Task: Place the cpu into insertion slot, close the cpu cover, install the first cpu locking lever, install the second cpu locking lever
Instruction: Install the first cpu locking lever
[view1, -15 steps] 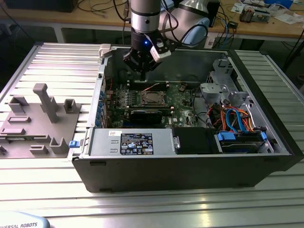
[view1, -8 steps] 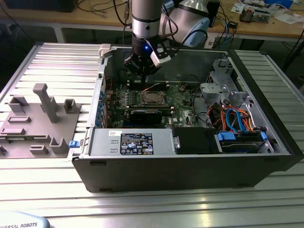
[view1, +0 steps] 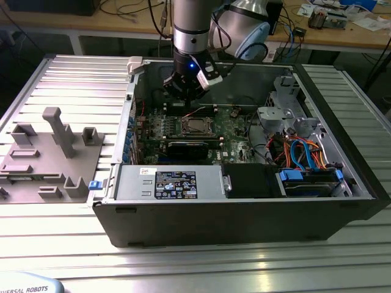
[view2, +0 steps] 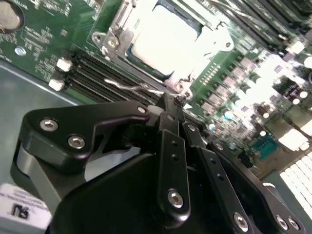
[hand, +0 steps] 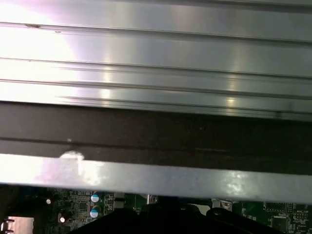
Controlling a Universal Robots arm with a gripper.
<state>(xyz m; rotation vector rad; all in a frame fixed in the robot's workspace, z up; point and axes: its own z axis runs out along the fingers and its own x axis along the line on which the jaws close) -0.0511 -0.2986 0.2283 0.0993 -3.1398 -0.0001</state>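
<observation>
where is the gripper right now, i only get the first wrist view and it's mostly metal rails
observer: in the exterior view the gripper hangs inside the open case, over the board just past the slot, toward the far wall.
operator: is the cpu in
observer: yes, in the second wrist view the cpu lies in the slot, silver top up.
operator: cover down or up
observer: the cover looks laid flat around the cpu in that same view.
</observation>
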